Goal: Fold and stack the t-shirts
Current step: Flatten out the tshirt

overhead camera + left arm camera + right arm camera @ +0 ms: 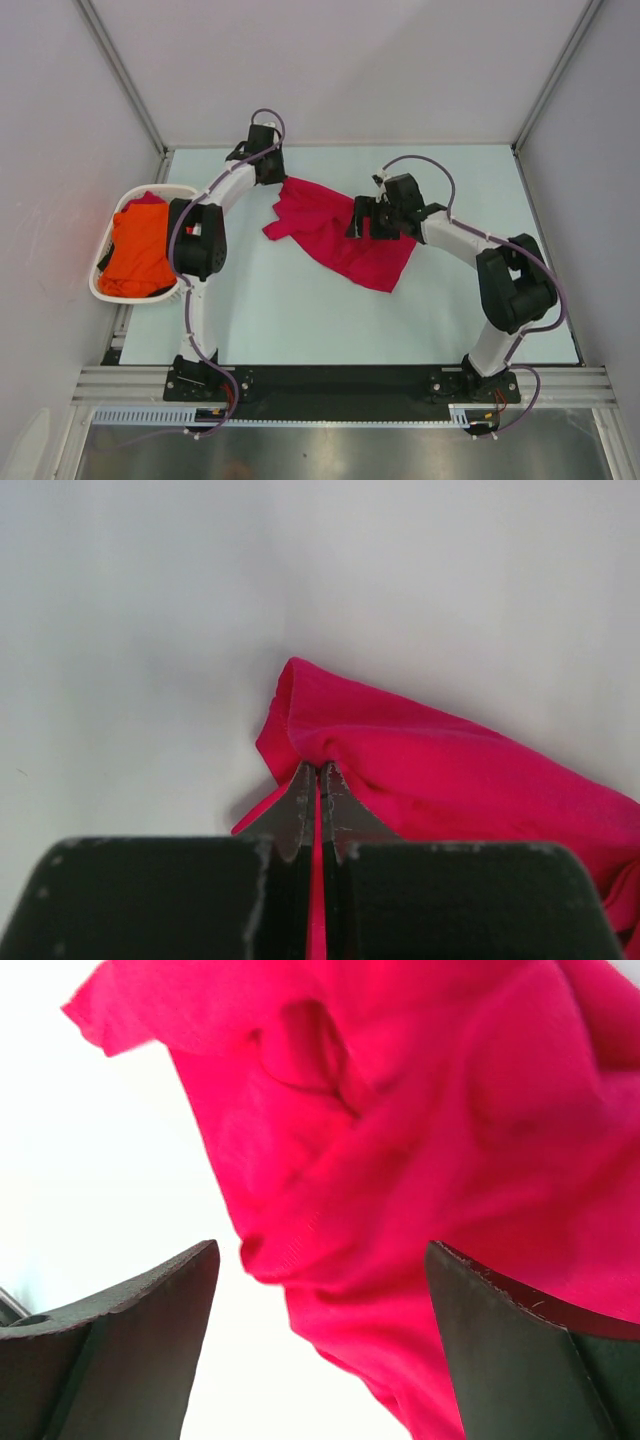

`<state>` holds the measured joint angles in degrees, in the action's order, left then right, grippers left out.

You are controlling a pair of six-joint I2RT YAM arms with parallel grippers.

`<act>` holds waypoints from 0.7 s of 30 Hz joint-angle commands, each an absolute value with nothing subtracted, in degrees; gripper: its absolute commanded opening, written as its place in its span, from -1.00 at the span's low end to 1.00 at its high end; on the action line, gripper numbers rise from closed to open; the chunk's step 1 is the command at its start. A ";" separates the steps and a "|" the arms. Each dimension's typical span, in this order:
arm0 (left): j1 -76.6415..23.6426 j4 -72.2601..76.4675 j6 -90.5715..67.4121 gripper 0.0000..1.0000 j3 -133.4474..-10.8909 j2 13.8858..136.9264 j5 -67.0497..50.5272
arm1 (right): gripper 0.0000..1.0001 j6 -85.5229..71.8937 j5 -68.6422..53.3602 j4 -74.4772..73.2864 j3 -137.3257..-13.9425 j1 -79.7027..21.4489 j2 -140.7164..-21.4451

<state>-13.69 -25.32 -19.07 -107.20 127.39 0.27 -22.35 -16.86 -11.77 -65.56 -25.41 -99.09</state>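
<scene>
- The crimson soft cloth t-shirt (330, 238) lies crumpled on the pale worktop (300, 320), mid-frame in the top view.
- The left end effector (318, 772) is clamped on its upper-left edge.
- The right end effector (320, 1290) hangs over its right part, fingers apart.
- The bright orange cloth t-shirt (138, 250) sits in the white oval plastic basket (100, 290) at frame left.

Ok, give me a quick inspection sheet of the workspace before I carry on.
Surface: pale table, no stains seen.
Job's things: red shirt crumpled mid-table, unfolded; orange shirt in the white basket at the left edge.
Clutter: nothing seen.
Grippers: left gripper shut on the red shirt's far edge; right gripper open over its other side.
Cables: cables loop along both arms, clear of the cloth.
Surroundings: white walls on three sides.
</scene>
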 commanded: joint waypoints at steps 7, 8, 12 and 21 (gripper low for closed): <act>-13.18 -22.15 -19.69 -0.99 -104.86 123.14 -1.14 | 0.74 -21.89 -12.23 -17.13 -77.95 -30.23 -109.77; -13.10 -21.71 -19.69 -1.00 -104.16 122.70 -1.14 | 0.73 -21.54 -11.17 -18.27 -78.74 -31.10 -110.47; -12.92 -21.09 -19.60 -1.00 -103.18 121.91 -1.41 | 0.73 -19.87 -5.81 -22.66 -81.56 -33.04 -109.95; -12.48 -21.27 -19.42 -1.00 -101.87 120.76 -0.62 | -0.56 -17.76 -1.67 -25.48 -83.23 -33.84 -110.39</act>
